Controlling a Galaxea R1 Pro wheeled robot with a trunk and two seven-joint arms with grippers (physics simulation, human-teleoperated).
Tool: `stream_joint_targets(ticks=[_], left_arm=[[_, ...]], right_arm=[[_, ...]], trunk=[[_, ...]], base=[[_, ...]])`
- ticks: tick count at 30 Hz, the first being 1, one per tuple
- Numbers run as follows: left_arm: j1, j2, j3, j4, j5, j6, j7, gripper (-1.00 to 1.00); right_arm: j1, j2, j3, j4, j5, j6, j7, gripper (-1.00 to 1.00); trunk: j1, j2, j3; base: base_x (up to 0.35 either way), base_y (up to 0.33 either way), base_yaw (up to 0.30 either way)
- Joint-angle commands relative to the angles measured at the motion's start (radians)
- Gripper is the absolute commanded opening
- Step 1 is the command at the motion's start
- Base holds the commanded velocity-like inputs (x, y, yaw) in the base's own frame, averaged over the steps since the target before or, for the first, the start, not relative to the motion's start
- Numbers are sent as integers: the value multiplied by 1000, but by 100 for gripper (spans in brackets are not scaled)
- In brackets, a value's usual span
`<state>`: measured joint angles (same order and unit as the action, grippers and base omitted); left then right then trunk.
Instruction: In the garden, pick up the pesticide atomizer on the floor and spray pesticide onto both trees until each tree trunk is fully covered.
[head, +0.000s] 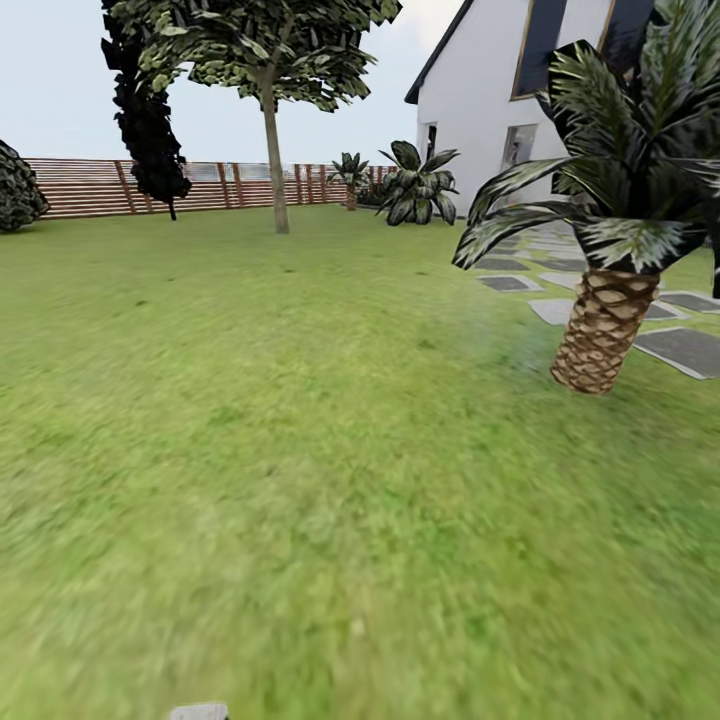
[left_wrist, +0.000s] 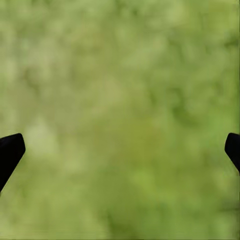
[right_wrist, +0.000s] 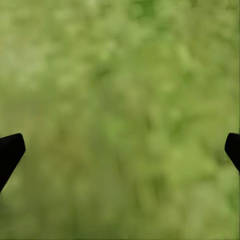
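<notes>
Both claws spread wide and empty over blurred grass.

The left claw (left_wrist: 120, 150) and the right claw (right_wrist: 120, 150) each show two dark fingertips far apart at the frame's sides, nothing between them but lawn. From the head, the garden (head: 300, 420) stretches green to a slatted fence (head: 90, 186). One tree (head: 272, 150) with a bare straight trunk stands near the fence; a scaly palm (head: 604, 325) leans beside the grey paving slabs (head: 680, 350) by a white house (head: 480, 90). The atomizer cannot be made out.

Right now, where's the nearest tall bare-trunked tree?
In the head view the tree stands far ahead, left of centre, just before the fence, with a dark cypress to its left.
</notes>
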<state>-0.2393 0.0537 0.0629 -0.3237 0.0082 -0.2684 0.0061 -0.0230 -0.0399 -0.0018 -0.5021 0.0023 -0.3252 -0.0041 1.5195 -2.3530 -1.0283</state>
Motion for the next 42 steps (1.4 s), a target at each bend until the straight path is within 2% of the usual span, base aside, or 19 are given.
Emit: stream_joint_targets(ticks=[1,42], left_arm=[[0,0,0,0,-1,0,0,100],[0,0,0,0,2,0,0,100]], right_arm=[[0,0,2,0,0,0,0,100],[0,0,0,-2,1,-1,-1,100]], trunk=[[0,0,0],[0,0,0]], base=[[340,0,-3],[340,0,0]])
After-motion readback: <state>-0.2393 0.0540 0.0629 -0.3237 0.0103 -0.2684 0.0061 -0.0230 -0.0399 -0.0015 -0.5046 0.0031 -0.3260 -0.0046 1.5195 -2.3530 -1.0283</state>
